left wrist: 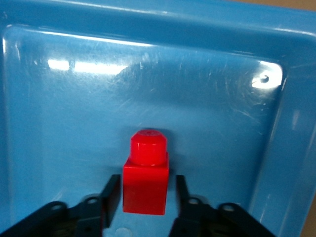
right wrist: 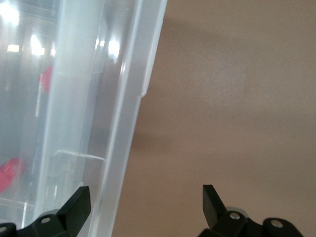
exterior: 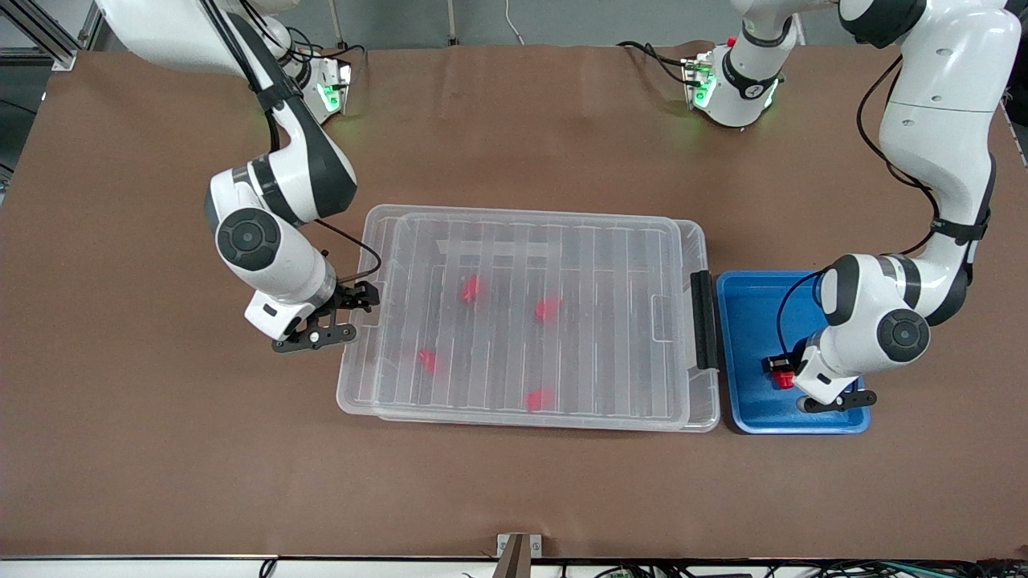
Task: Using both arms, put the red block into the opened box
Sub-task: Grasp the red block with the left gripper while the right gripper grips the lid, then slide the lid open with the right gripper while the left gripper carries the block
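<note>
The left wrist view shows the small red plastic block [left wrist: 144, 180] lying in the blue plastic tray [left wrist: 74, 128], stub pointing away from the left gripper [left wrist: 144, 200], whose fingers flank it; contact unclear. The right gripper [exterior: 347, 314] gapes beside the lidded clear plastic box [exterior: 526, 233].

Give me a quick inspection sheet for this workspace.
Surface: brown table.
Job's things: box, ribbed lid on it, four red blocks seen through it; fifth red block on blue tray.
Clutter: nothing seen.
Grippers: left gripper low in the tray, fingers either side of the block, small gaps showing; right gripper open, straddling the box's short-end rim.
Cables: black leads on both arms.
Surroundings: arm bases, green lights.
</note>
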Robot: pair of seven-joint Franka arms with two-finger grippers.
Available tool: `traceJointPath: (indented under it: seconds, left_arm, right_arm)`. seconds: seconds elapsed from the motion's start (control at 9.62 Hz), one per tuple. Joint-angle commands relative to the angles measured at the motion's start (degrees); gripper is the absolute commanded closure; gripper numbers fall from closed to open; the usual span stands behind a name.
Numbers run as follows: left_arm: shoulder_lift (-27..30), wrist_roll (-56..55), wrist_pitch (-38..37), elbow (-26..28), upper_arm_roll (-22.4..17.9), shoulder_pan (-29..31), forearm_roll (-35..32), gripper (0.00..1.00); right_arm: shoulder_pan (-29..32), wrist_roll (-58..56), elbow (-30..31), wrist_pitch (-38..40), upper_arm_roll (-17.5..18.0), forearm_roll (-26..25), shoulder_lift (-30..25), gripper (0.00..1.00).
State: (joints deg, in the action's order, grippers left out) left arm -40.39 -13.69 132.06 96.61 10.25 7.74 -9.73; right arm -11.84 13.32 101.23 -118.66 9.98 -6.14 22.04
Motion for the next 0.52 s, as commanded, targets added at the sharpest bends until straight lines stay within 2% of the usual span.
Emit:
traceJointPath:
  seconds: [0.0,0.1,0.21,0.42]
  left_arm:
    - [-1.8,-0.81,1.0,-0.9,0.3,0.26,-0.37,0.85]
    - [-1.36,-0.72,0.74,-0.9,0.3,0.52,-0.37,0.95]
    - [-0.23,-0.2,0.04,-0.9,0.38,0.43,-0.46,0.97]
    - [4.94,0.07,-8.61,-0.9,2.3,0.6,-0.37,0.98]
  right_arm:
    - [1.73,-0.31,0.64,-0.44,0.39,-2.12,-0.16,0.0]
    - [2.17,-1.45,0.73,0.26,0.31,-2.73,-0.16,0.0]
    - [3.57,-1.72,0.73,1.14,0.39,-3.52,-0.16,0.0]
    - [5.42,-3.65,0.64,3.95,0.3,-4.14,-0.77,0.0]
